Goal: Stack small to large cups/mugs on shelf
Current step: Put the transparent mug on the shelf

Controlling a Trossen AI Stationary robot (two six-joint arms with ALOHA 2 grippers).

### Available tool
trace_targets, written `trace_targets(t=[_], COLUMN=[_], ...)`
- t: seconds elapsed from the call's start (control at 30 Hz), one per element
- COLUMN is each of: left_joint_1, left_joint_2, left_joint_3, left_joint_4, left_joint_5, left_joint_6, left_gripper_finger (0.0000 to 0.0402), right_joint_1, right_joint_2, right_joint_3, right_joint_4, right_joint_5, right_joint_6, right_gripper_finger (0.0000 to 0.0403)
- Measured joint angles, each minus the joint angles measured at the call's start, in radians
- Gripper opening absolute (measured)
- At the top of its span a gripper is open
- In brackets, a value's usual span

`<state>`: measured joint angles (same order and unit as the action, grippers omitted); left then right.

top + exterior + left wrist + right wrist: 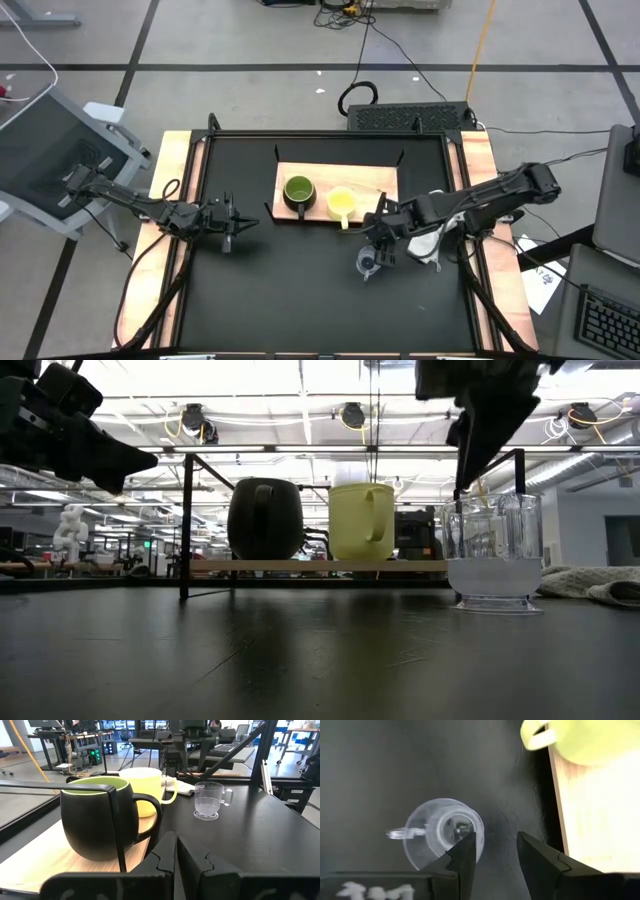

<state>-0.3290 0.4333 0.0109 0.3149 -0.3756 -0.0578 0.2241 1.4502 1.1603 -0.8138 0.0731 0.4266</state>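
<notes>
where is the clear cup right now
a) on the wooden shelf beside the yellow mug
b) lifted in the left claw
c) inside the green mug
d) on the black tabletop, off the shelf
d: the clear cup stands on the black tabletop, apart from the shelf, under the open right claw.

Both arms are dark and thin, with chunky joints. The right gripper (495, 852) has two black pointed fingers (462, 855) with small jagged steps. The left gripper (176, 862) looks the same.
</notes>
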Motion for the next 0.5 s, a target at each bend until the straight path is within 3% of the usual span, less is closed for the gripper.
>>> trace_targets(t=[0.5], left_joint_1=[0.000], left_joint_2=[0.000], left_joint_3=[0.000], left_joint_4=[0.000], left_joint_5=[0.000], left_joint_6=[0.000], left_gripper_finger=[0.0019], right_joint_1=[-0.003], right_joint_2=[0.050], right_joint_3=[0.000], right_joint_4=[-0.008], right_joint_5=[-0.007], right_joint_6=[0.064], right_gripper_finger=[0.0132])
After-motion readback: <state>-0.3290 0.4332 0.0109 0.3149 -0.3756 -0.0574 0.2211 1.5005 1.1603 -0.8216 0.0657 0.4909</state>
